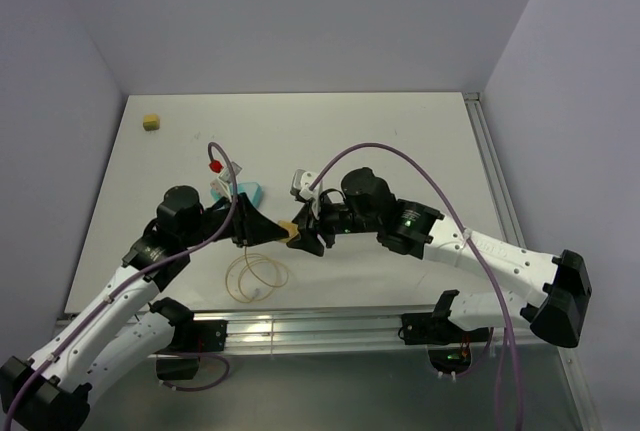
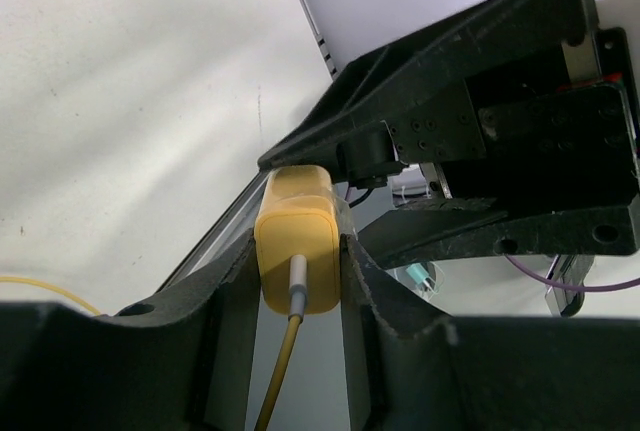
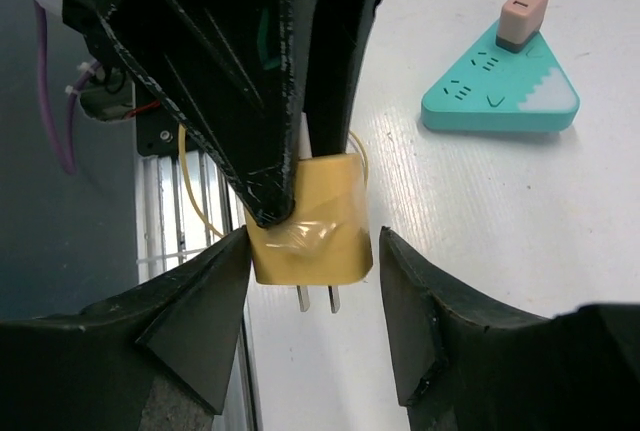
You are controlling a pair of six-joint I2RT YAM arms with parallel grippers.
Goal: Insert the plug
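While the left hand [image 2: 298,263] is pinching the plug [image 3: 318,201] at its cable end, the plug's two metal prongs [image 3: 317,298] are pointing back between the fingers of the right hand [image 3: 315,251]. That hand is sitting spread on either side of the plug, and whether its fingers are touching it is hard to tell. The cable [image 2: 278,366] is running down into loose coils on the table below the left hand. Beyond the right hand, a teal block [image 3: 500,101] is lying on the surface [image 3: 480,251], its dark socket slots plain to see.
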